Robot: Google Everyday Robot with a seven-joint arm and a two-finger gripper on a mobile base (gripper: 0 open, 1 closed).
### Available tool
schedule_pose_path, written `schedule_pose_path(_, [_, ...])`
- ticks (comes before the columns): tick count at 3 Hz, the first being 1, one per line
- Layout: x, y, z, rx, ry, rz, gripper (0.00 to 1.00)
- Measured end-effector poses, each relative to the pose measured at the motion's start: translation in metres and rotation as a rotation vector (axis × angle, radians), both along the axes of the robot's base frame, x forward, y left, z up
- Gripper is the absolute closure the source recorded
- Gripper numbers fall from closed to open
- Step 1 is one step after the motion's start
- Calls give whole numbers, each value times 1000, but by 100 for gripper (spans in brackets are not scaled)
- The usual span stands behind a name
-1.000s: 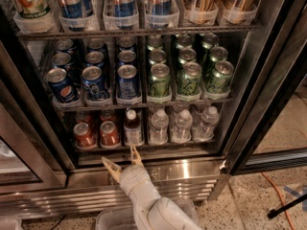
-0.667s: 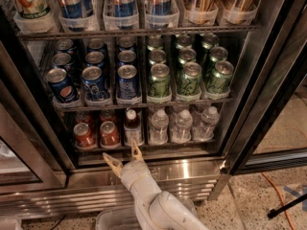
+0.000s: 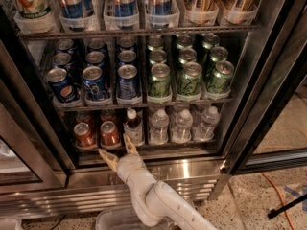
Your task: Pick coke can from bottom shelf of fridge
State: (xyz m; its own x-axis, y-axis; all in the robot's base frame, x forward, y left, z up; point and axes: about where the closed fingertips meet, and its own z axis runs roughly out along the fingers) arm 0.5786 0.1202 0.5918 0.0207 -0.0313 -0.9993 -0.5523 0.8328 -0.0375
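Observation:
The fridge [image 3: 158,171] stands open, with a steel base and wire shelves. On the bottom shelf [image 3: 144,150], two front coke cans stand at the left: one red can [image 3: 109,133] and another [image 3: 84,134] to its left, with more red cans behind. My gripper [image 3: 118,150] is open at the shelf's front edge, just below and in front of the right red can. Its two tan fingers spread apart and touch nothing.
A dark bottle [image 3: 133,127] and several clear water bottles [image 3: 182,125] stand right of the red cans. Blue Pepsi cans [image 3: 94,83] and green cans [image 3: 186,78] fill the tier above. Dark door edges [image 3: 268,99] flank the opening.
My gripper and arm have shifted slightly left and forward toward the bottom shelf's front edge. The cans have not moved.

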Motion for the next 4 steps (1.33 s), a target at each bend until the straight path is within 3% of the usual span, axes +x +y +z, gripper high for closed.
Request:
schedule_pose_path(2, [7, 19, -5, 5, 11, 36, 28])
schedule_pose_path(4, [27, 20, 11, 3, -20, 38, 29])
